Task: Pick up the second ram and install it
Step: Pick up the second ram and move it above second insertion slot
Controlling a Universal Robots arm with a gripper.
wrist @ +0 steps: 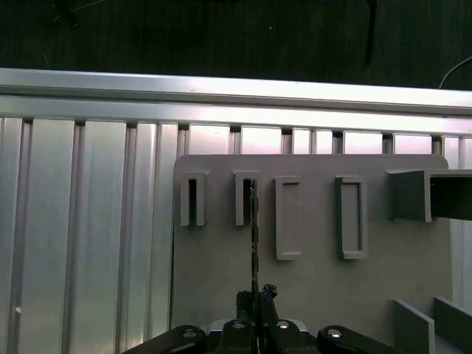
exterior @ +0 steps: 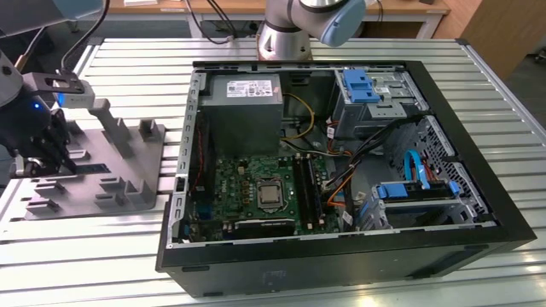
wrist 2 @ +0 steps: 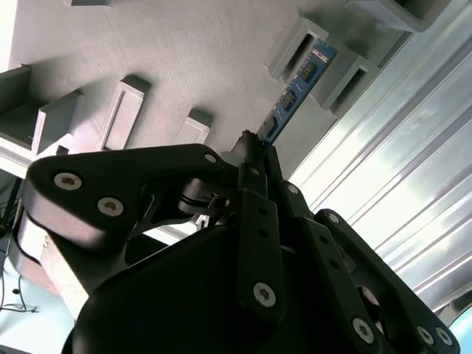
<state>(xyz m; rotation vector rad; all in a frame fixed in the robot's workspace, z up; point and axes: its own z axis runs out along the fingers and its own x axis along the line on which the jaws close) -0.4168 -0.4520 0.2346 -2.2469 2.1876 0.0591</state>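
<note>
Step in hand: taking the second ram (wrist 2: 299, 81) out of its holder. The gripper (wrist 2: 254, 147) sits low over the grey fixture plate (exterior: 137, 192), at the exterior view's left, well apart from the open computer case (exterior: 477, 249) and the motherboard slots (exterior: 311, 192) inside it. In both wrist views the fingers appear pinched shut on the near end of the stick. Its far end is in the air above the raised grey brackets (wrist 2: 295, 46) on the plate, so it is judged free of the holder. The first wrist view shows the board edge-on (wrist: 253, 221), in line with the gripper's (wrist: 256, 299) midline, with no visible skew. Judgement: the lift should run on straight up, with no twist or side load, since a thin board held at one end can bind or flex. The grip should stay on the board edge, not on the chips. Pose: the wrist is turned down toward the plate, fingers pointing at the fixture. The arm's base (exterior: 286, 38) stands at the far side of the slatted table (exterior: 85, 256), behind the case.
</note>
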